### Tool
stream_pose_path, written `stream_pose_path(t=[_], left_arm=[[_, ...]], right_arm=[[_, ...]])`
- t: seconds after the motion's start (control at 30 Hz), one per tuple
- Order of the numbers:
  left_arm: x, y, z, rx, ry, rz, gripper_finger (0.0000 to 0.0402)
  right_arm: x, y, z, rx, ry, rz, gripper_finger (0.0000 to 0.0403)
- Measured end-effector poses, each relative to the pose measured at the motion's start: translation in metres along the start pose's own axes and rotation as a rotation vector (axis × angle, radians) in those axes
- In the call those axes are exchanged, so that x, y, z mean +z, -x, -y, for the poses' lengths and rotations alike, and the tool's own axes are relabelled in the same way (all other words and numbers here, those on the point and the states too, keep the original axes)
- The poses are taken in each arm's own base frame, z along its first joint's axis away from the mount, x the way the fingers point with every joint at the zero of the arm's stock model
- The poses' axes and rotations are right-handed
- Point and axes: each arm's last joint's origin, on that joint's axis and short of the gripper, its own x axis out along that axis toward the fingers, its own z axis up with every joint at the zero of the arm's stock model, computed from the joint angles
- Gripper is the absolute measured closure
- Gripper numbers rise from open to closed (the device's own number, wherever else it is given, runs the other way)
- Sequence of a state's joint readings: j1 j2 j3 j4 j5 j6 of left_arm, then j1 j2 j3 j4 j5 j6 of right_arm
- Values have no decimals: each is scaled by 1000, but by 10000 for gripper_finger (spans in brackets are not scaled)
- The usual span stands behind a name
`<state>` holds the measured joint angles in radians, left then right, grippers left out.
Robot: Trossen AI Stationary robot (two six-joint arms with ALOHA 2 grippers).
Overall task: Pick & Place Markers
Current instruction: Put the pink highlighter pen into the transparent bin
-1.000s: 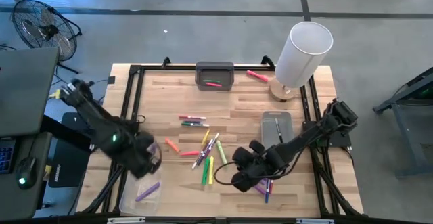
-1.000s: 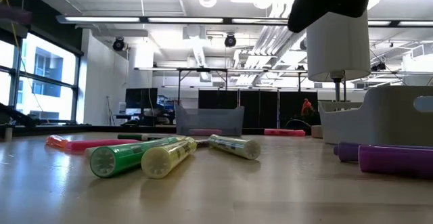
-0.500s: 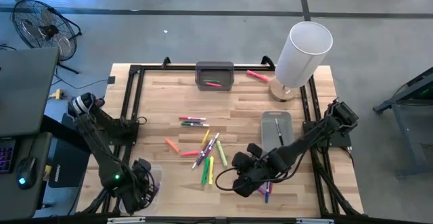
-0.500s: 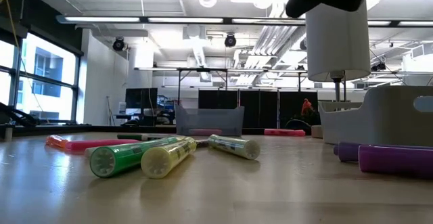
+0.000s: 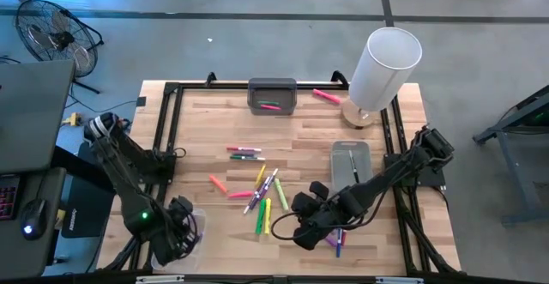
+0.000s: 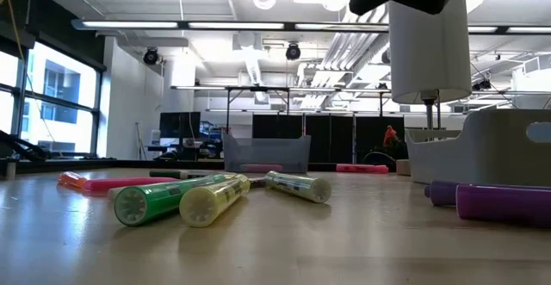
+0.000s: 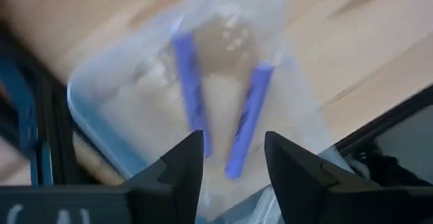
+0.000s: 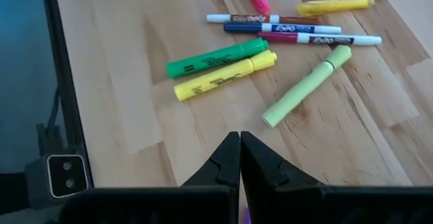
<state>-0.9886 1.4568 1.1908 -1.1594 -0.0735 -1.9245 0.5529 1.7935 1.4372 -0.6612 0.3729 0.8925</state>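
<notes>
A white lamp (image 5: 382, 65) stands at the wooden worktop's (image 5: 300, 138) far right corner; a grey tray (image 5: 272, 94) sits mid-back, a fan (image 5: 56, 35) on the floor.

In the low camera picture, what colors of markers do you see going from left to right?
Pink marker → green marker → yellow marker → light green marker → purple markers.

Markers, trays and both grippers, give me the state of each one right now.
Left gripper: open, over the clear tray.
Two purple markers: lying in the clear tray.
Right gripper: shut, empty, above loose markers.
Grey tray: holds markers.
</notes>
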Motion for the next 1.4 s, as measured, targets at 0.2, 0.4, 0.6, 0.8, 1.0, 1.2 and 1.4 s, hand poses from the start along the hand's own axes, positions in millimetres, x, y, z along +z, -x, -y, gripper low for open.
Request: stream_pose_path(t=[0.2,0.4,0.6,0.8,1.0,1.2,1.4], left_arm=[[29,21,-11,-30,-171,104,309],[61,25,-11,11,-463,145,393],[87,23,-9,51,-688,184,395],[104,14,-25,-16,-878,230,400],[122,6,-72,-44,-829,277,401],[128,7,-106,-151,-792,362,401],[131,12,-120,-175,-788,416,401]], right_arm=[[9,-4,8,-17,-51,2,403],[18,-8,16,-32,-102,5,403],[32,-14,27,-45,-171,27,403],[42,-17,31,-44,-214,92,403],[47,-19,37,-63,-280,110,403],[58,-23,48,-71,-360,123,403],[65,-26,58,-95,-377,117,403]])
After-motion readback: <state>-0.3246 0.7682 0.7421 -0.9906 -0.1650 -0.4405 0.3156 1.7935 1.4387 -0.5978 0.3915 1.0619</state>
